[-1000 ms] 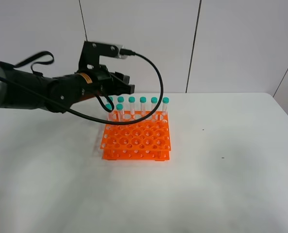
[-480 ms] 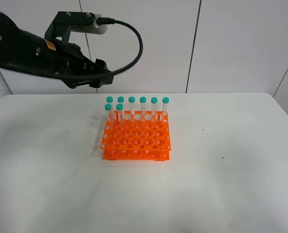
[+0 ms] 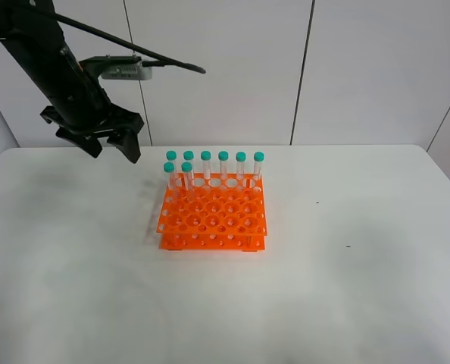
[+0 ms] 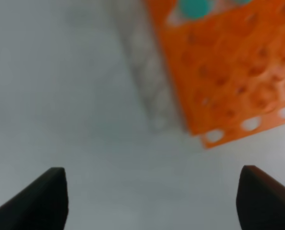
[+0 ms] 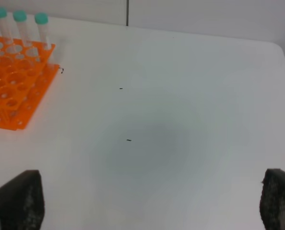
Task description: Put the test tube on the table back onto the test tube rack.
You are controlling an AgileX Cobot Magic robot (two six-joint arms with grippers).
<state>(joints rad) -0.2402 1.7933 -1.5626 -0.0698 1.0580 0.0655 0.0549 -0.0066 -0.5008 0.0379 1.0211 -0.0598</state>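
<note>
The orange test tube rack (image 3: 214, 216) stands in the middle of the white table (image 3: 339, 296). Several teal-capped tubes (image 3: 223, 168) stand upright along its far row, and two more (image 3: 186, 176) stand at its left end. No test tube lies on the table in any view. My left gripper (image 3: 111, 150) hangs open and empty in the air, up and to the left of the rack. In the left wrist view the gripper (image 4: 152, 201) is spread wide over bare table, with the rack (image 4: 229, 72) beyond it. My right gripper (image 5: 149, 203) is open and empty, right of the rack (image 5: 10, 91).
A white panelled wall (image 3: 361, 68) rises behind the table. A few small dark specks (image 5: 128, 140) mark the tabletop right of the rack. The left arm's black cable (image 3: 134, 47) arcs above the rack's left side.
My left gripper has opened, moved away from the rack's left end and swung to the left. The tubes stay standing in the rack. The right gripper has not moved.
</note>
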